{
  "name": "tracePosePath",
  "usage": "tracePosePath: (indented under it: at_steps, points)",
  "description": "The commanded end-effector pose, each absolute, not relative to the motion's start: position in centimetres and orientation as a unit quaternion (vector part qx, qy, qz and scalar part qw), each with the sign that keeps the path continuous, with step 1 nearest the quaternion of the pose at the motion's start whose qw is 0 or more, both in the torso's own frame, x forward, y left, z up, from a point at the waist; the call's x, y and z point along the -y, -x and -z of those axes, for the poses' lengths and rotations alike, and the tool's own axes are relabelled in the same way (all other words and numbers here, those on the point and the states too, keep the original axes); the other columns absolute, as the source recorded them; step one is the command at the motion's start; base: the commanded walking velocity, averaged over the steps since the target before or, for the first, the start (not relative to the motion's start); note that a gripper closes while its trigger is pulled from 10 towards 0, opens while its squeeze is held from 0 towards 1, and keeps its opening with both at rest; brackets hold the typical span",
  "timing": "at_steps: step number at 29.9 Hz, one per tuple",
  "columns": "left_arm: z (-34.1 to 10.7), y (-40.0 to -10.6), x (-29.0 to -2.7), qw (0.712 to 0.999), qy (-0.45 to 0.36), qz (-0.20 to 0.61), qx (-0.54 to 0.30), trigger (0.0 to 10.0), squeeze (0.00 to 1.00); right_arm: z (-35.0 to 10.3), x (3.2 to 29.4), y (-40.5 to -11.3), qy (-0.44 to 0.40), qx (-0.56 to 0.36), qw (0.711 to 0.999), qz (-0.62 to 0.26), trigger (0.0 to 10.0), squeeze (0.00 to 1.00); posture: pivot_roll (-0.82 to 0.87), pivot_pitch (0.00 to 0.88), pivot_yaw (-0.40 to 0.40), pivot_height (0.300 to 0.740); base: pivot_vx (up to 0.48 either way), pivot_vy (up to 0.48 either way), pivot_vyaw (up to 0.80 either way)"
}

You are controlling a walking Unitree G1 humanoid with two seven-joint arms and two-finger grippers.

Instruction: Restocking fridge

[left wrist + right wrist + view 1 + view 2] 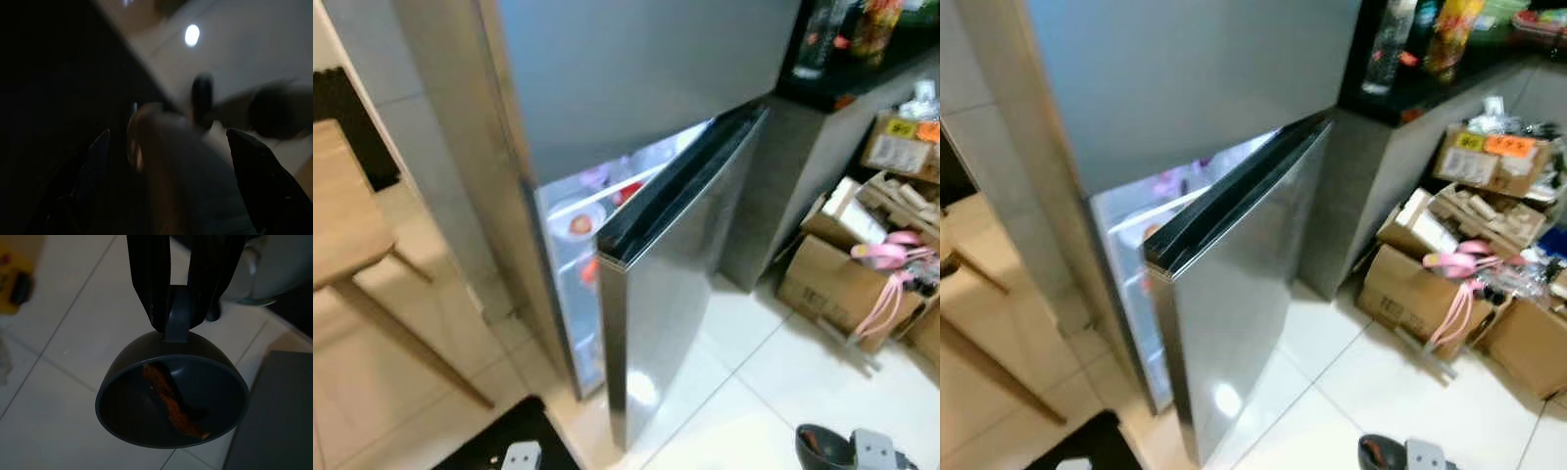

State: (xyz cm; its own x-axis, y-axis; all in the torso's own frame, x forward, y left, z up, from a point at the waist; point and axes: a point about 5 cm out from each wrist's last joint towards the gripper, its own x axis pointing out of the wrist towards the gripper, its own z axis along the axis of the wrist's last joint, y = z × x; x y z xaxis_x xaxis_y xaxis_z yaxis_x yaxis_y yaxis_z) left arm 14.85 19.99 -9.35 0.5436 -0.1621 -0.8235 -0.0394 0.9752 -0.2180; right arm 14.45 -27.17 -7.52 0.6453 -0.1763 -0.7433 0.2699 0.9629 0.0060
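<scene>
The steel fridge stands in front of me. Its lower door is partly open, and the lit inside shows shelves with red and white items. My right gripper is shut on the handle of a dark bowl that hangs over the white tiles. An orange-brown strip lies in the bowl. The same bowl appears low at the right in the left eye view, to the right of the door. My left gripper is open, its fingers wide apart in a dark, blurred view.
A wooden table stands at the left. A black mat lies by the fridge's foot. Cardboard boxes with pink items crowd the floor at the right, under a dark counter with bottles.
</scene>
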Motion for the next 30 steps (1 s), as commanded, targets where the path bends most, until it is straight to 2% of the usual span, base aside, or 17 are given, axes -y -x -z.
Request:
tracePosePath:
  at_steps: [1,6,7,13,14,17,18,23,26,30]
  points:
    - [9.2,-14.8,-21.0,0.876,0.112,0.009,-0.468,10.0,0.00,7.8,26.7,-14.0,-0.060,-0.410,0.903,0.116,10.0,0.00,-0.08,0.000,-0.025,0.740,0.000,0.000,0.00]
    - [6.9,-19.2,-21.5,0.913,0.156,0.005,-0.376,10.0,0.00,7.8,26.8,-14.1,-0.059,-0.409,0.903,0.115,10.0,0.00,-0.08,0.000,-0.024,0.740,0.000,0.000,0.00]
    - [6.9,-19.2,-21.5,0.913,0.156,0.005,-0.376,10.0,0.00,7.8,26.8,-14.1,-0.059,-0.409,0.903,0.115,10.0,0.00,-0.08,0.000,-0.024,0.740,0.000,0.000,0.00]
    - [3.3,-24.0,-22.7,0.944,0.195,-0.003,-0.265,10.0,0.00,7.8,26.8,-14.1,-0.059,-0.410,0.903,0.116,10.0,0.00,-0.09,0.000,-0.022,0.740,0.000,0.000,0.00]
    - [2.3,-25.2,-22.8,0.948,0.211,0.004,-0.236,7.8,0.00,7.8,26.8,-14.0,-0.059,-0.410,0.903,0.116,10.0,0.00,-0.09,0.000,-0.021,0.740,0.000,0.000,0.00]
    - [1.7,-25.9,-22.8,0.950,0.223,0.010,-0.217,7.8,0.00,7.8,26.8,-14.0,-0.059,-0.410,0.903,0.116,10.0,0.00,-0.09,0.000,-0.021,0.740,0.000,0.000,0.00]
    - [1.0,-26.6,-22.7,0.952,0.236,0.020,-0.197,0.0,0.00,7.8,26.7,-14.0,-0.060,-0.409,0.903,0.116,10.0,0.00,-0.09,0.000,-0.021,0.740,0.000,0.000,0.00]
    - [-0.4,-28.1,-22.1,0.952,0.257,0.052,-0.160,0.0,0.00,7.9,26.7,-13.9,-0.061,-0.410,0.903,0.116,10.0,0.00,-0.09,0.000,-0.021,0.740,0.000,0.000,0.00]
    - [-2.4,-30.1,-20.3,0.946,0.281,0.113,-0.112,0.0,0.00,7.9,26.7,-13.8,-0.061,-0.410,0.903,0.117,10.0,0.00,-0.09,0.000,-0.023,0.740,0.000,0.000,0.00]
    - [-3.2,-30.8,-19.4,0.942,0.290,0.138,-0.096,0.0,0.00,7.9,26.7,-13.8,-0.061,-0.409,0.903,0.117,10.0,0.00,-0.09,0.000,-0.024,0.740,0.000,0.000,0.00]
